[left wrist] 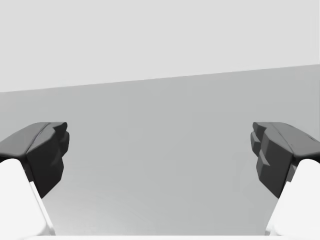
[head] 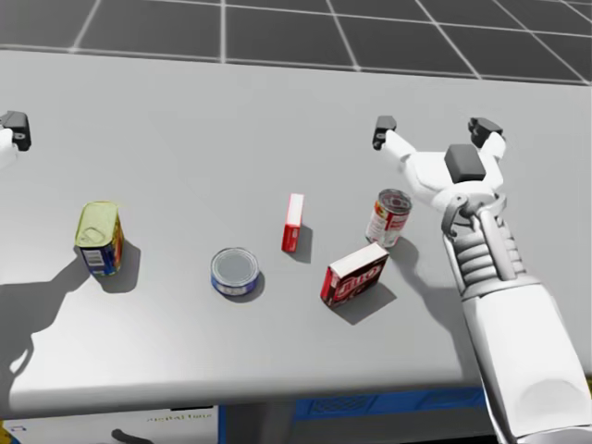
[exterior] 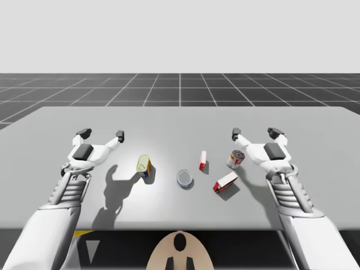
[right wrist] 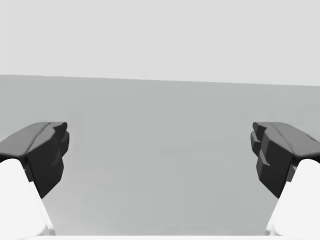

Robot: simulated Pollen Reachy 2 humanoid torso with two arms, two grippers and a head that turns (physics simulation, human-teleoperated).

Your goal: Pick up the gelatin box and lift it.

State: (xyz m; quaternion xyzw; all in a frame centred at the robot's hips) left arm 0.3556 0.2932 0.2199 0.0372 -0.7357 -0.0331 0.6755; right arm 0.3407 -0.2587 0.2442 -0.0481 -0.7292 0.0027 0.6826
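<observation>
While our left gripper (exterior: 102, 133) and right gripper (exterior: 256, 133) hang wide open, upright red-white box (exterior: 202, 160) and lying red-white box (exterior: 225, 182) rest untouched.

count | boxes=2: slim red-and-white box (head: 294, 222), broad red-and-white box (head: 354, 273) | cans=3: tall red-and-white round can (head: 388, 217), flat blue round can (head: 234, 271), blue rectangular can with yellow top (head: 98, 239) | grippers=2: left gripper (exterior: 102, 134), right gripper (exterior: 256, 133) | tables=1: grey table (exterior: 180, 121) | loose items on table=5
</observation>
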